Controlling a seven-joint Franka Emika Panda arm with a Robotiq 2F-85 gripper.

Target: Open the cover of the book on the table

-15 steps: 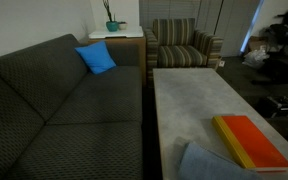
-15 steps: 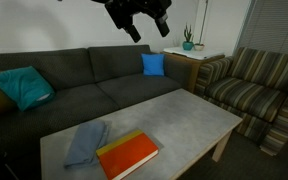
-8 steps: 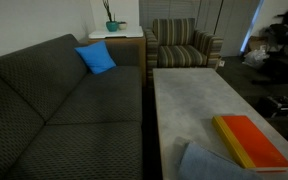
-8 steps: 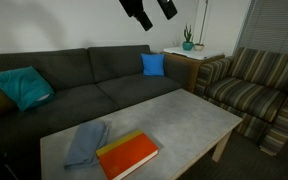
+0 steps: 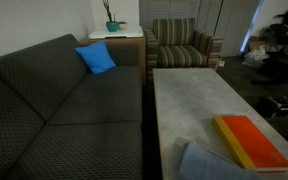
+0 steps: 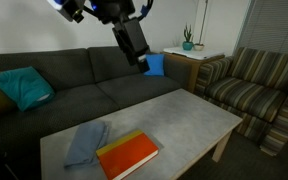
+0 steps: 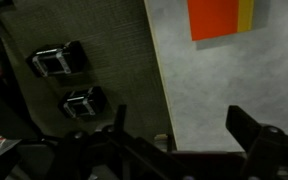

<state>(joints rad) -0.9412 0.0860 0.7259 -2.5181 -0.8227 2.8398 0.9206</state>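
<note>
Pale grey and mottled, the low table (image 6: pixel 179 115) runs in front of a dark sofa (image 6: pixel 74 75). At its near end lies the book (image 6: pixel 127 155), closed and flat. Its plain orange-red cover (image 5: pixel 254 141) faces up, and a yellow edge (image 5: pixel 225 133) runs along the long side facing the sofa. A soft grey-blue cloth (image 6: pixel 84 143) lies just beside that side; whether it touches the book I cannot tell.

Farther back and well above the table, the gripper (image 6: pixel 137 52) hangs in front of the sofa back, empty. In the wrist view its fingers (image 7: pixel 248 124) are spread wide, with the book small and far off beyond them.

The step in hand looks like the approach; nothing of the opening is done. Whether the yellow side is the spine or the free edge I cannot tell, so settle that first. Then come down low at the free long side, keeping clear of the cloth. Slip one fingertip under the cover alone, not the pages, and swing it up and over in an arc about the spine. Pressing down could push the thin book sliding across the smooth top.

Beyond stand a blue cushion (image 6: pixel 153 64), a striped armchair (image 6: pixel 249 85) and a potted plant (image 6: pixel 188 40).
</note>
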